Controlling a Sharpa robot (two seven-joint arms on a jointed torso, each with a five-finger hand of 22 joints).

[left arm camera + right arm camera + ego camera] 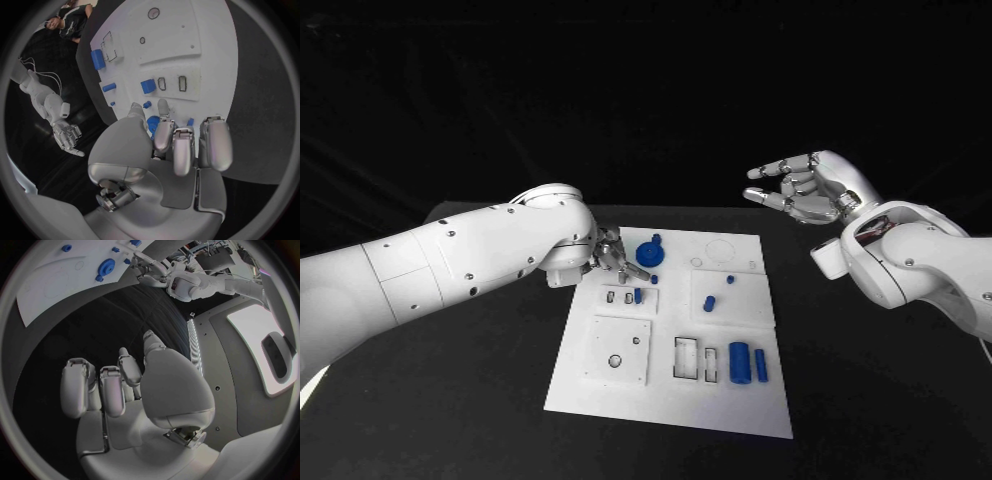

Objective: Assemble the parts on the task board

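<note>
parts (738,360) lie scattered on the task board (617,400), the white plate in the middle of the black desk (459,420): two blue cylinders side by side near the board's near edge, a small peg (710,302) toward the middle, and a round blue gear (655,251) at the far end, just beside the left hand (606,256). they look like small, stiff plastic pieces, light and probably smooth, so i'd judge they slip or roll easily; the cylinders want a pinch across their sides at mid-length, the gear a hold on its rim or the knob on top. none looks fragile, but the fits in the board's recesses look snug, so tilt would matter.

the left hand hangs low over the board's far left part, fingers (182,150) curled downward close to the gear. whether they hold anything i cannot tell; the palm hides the tips. the right hand (808,190) is raised well clear of the board, fingers apart and holding nothing.

the left wrist view shows a blue piece (154,123) right under the fingertips, which the head view hides behind the arm. the right wrist view shows the open palm (169,390) with nothing in it, and the gear from the far side.
</note>
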